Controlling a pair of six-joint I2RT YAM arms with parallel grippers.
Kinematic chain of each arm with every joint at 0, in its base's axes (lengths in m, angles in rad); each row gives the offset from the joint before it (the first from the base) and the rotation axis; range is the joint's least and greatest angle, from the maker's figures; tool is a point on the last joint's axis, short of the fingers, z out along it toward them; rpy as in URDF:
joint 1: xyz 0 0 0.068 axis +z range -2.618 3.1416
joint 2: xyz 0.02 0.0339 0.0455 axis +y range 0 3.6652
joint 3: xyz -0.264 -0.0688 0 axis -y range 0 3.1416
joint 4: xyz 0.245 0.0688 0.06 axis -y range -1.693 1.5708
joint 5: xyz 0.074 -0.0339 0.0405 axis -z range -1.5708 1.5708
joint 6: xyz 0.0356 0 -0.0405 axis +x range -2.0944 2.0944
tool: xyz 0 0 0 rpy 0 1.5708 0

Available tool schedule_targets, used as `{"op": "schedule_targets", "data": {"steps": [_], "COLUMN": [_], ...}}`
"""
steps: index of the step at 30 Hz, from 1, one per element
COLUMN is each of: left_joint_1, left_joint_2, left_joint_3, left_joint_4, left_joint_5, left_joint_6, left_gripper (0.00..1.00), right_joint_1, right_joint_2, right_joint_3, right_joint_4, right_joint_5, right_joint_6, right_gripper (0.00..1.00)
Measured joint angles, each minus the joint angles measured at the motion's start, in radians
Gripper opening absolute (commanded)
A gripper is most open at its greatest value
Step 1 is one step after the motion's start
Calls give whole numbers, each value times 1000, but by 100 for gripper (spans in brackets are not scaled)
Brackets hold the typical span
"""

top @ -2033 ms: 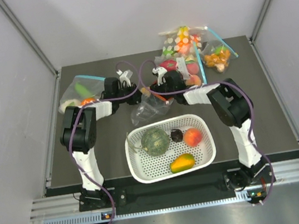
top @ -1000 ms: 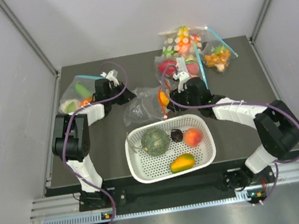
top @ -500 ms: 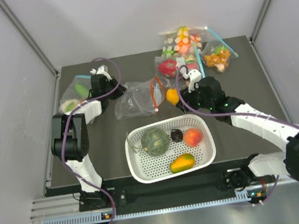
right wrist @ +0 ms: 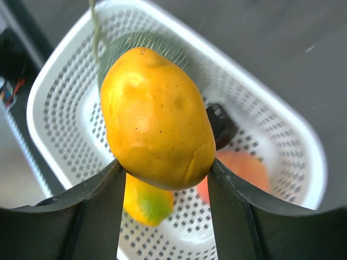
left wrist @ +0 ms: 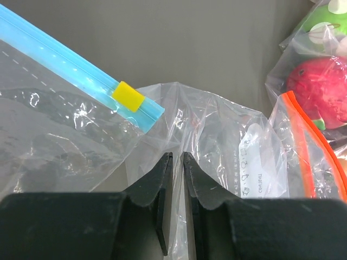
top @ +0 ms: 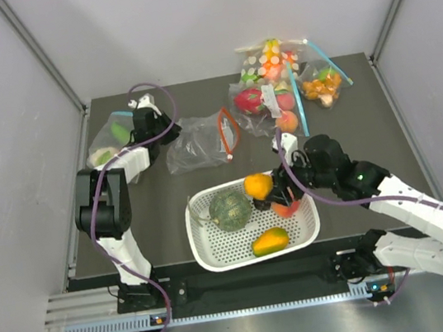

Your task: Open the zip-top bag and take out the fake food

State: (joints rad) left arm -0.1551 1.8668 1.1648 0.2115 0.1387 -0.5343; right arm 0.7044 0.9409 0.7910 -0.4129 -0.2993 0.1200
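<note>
The zip-top bag (top: 198,146) lies flat on the dark table (top: 382,121), at about 11 o'clock from the white basket (top: 195,235). Its red-orange zip strip (top: 226,134) gapes toward 3 o'clock, and the bag looks empty of fake food. The left gripper (left wrist: 177,158) has its jaws almost together on a fold of the clear film at the bag's 9 o'clock end. That pinch likely anchors the light plastic so it does not slide while pieces are drawn out through the mouth.

The right gripper (right wrist: 164,170) clamps a toy orange (right wrist: 157,116) by its sides and hangs it above the 12 o'clock rim of the basket, apparently to drop it in with the rest. In the basket, the netted green melon (top: 229,210) sits at 9 o'clock and the mango (top: 269,241) at 6 o'clock. The peach (top: 288,206) is at 3 o'clock, partly under the fingers, and a small dark piece (right wrist: 219,123) shows beside the held orange.

Some small dark print (left wrist: 251,162) sits sideways on the bag's film, too small to read, and no brand shows anywhere. A blue-zipped bag (left wrist: 65,124) with a yellow slider (left wrist: 128,96) touches the held bag on its 9 o'clock side. More blue-zipped bags of toy food (top: 279,74) lie at the table's 1 o'clock corner.
</note>
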Motion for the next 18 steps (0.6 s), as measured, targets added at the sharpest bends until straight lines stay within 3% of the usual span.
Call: {"op": "schedule_targets", "data": {"steps": [6,9,10,11,12,16,18], "left_joint_1": [0,0,0,0,0,0,0], "left_joint_2": [0,-5,-8,-11,-15,-26,-30], "left_joint_3": [0,0,0,0,0,0,1], "left_joint_4": [-4,-11,-14,-18,-23,-46,-56], "left_joint_5": [-3,-10,-13,-16,-19,-29,-31], "left_joint_6": [2,9,11,15,19,40,49], "left_gripper": [22,25,29,32,36,49,57], "right_joint_1": [90,121,127,132,134,138,140], "right_joint_2": [8,24,29,32,33,43,48], "right_joint_3": [-38,-44,-46,-50,-52,-52,-52], "right_joint_4": [-111,-140,-150,-158,-163,-181,-184], "right_joint_5": [-50,-53,-53,-51,-48,-19,8], "right_joint_6": [7,14,15,19,22,37,41], "right_gripper": [30,45,61,68,82,100,100]}}
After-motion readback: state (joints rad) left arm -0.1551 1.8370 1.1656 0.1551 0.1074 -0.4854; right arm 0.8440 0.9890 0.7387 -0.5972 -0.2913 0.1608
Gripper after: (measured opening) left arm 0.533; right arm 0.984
